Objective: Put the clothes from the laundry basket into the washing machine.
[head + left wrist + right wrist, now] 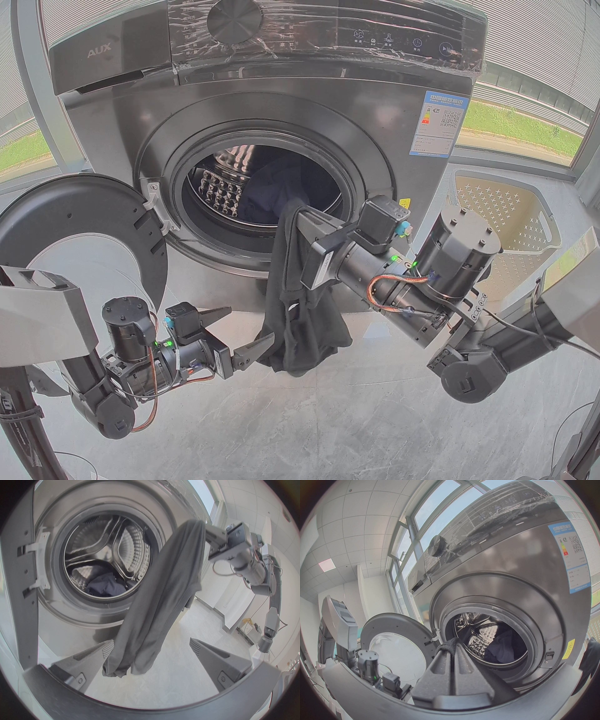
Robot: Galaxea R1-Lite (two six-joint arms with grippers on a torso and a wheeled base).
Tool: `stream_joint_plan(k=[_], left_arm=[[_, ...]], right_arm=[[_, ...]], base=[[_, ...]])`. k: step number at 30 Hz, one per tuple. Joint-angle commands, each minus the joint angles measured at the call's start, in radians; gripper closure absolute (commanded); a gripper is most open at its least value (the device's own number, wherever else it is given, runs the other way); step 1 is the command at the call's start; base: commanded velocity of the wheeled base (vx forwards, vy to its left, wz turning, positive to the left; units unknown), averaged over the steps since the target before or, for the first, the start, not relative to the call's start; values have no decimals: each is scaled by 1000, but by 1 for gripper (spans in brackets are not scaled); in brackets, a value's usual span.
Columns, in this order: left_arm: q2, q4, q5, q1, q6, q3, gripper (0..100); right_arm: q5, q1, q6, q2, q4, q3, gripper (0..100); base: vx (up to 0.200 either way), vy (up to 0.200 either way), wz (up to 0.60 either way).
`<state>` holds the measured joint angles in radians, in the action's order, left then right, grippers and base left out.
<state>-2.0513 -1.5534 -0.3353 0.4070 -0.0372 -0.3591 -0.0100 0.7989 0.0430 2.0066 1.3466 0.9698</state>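
Loading is in hand: the right gripper (305,219) is clenched on a black garment (300,306) hanging before the near rim of the washing machine (112,131)'s open drum (225,187), the left gripper (250,325) spread and unladen by its hem. Next, I judge, the cloth must go deeper before release. A dark blue garment (281,181) lies in the drum; the laundry basket (500,206), right, still has a dark garment at its edge.

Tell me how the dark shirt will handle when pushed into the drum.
Probably floppy: the shirt hangs in long folds from the right gripper, so a push would likely crumple it. Likely light: one pinch holds it. Its hem dangles below the drum opening and may drag on the rim.
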Motion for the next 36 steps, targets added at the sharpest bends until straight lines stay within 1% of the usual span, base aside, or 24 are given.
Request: stream_joint_plan(k=[1, 6, 7, 10, 12, 16, 18, 22, 29, 31, 33, 36], left_arm=[[-59, -5, -2, 1, 0, 11, 0], [-112, -5, -2, -2, 13, 2, 0], [-135, -5, -4, -1, 20, 0, 0], [-167, -7, -5, 12, 28, -4, 0], [-182, -7, -10, 30, 36, -9, 0], [-228, -5, -17, 62, 42, -47, 0], [-242, -5, -17, 65, 42, -64, 0], [-319, -5, -17, 67, 42, -155, 0], [-400, -5, -2, 65, 40, -284, 0], [-425, -5, 22, 62, 36, -348, 0], [-438, -5, 38, 61, 28, -397, 0], [-457, -4, 53, 61, 25, -452, 0]], right_arm=[[-1, 0, 0, -5, -3, 24, 100], [-16, -3, 0, -5, -9, 40, 100], [-18, -4, 0, -5, -10, 41, 100], [-21, -9, 0, 0, -12, 50, 100], [-30, -10, 2, 4, -14, 66, 100], [-31, -9, 2, 18, -15, 83, 100], [-31, -7, 2, 18, -15, 83, 100], [-31, -6, 2, 18, -15, 83, 100], [-31, 6, 2, 18, -15, 81, 100], [-31, 8, 2, 18, -15, 81, 100], [-31, 8, 2, 18, -14, 81, 100], [-31, 9, 2, 18, -14, 79, 100]], base=[[0, 0, 0], [0, 0, 0], [0, 0, 0], [0, 0, 0], [0, 0, 0], [0, 0, 0], [0, 0, 0], [0, 0, 0], [0, 0, 0], [0, 0, 0], [0, 0, 0], [0, 0, 0]])
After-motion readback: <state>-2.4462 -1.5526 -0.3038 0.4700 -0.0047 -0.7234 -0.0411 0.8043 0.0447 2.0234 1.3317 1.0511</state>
